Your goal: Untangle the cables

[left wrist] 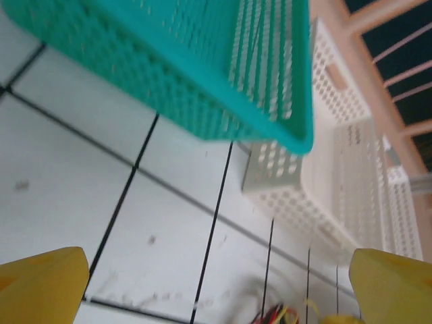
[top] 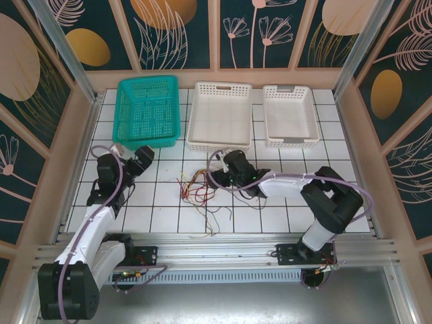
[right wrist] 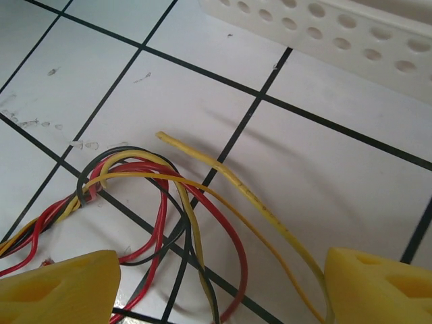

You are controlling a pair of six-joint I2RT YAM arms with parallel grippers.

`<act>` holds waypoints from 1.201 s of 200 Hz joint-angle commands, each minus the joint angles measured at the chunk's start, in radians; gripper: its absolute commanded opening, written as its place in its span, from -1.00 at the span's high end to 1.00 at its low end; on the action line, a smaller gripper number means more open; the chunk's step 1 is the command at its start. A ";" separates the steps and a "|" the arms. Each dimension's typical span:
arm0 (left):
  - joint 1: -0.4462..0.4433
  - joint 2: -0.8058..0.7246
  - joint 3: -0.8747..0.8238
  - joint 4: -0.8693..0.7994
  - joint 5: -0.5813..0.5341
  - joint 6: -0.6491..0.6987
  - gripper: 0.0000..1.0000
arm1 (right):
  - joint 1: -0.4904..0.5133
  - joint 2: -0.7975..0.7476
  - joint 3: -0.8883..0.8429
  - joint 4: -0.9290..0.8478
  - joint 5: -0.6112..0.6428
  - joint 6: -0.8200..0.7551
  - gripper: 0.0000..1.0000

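Though three baskets sit beyond, the one cable tangle lies between my right gripper's spread fingers. My left gripper, also spread, hangs well apart from it.

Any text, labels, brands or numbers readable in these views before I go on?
None can be read. The teal basket, the middle white basket, the right white basket, the cables and the right gripper's yellow fingers show no print.

Rear overhead, close wrist views, cables shared
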 commanded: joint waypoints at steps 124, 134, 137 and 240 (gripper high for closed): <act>-0.192 -0.009 -0.181 0.114 0.283 -0.199 -0.96 | 0.013 0.141 0.043 0.105 0.032 -0.011 -0.53; -0.211 0.000 -0.190 0.139 0.279 -0.214 -0.96 | 0.013 0.144 0.041 0.109 0.036 -0.006 -0.52; -0.215 0.003 -0.193 0.146 0.277 -0.218 -0.96 | 0.013 0.145 0.040 0.111 0.037 -0.003 -0.52; -0.404 0.193 -0.184 0.364 0.243 -0.290 -0.97 | 0.012 0.187 0.073 0.105 0.065 0.016 -0.35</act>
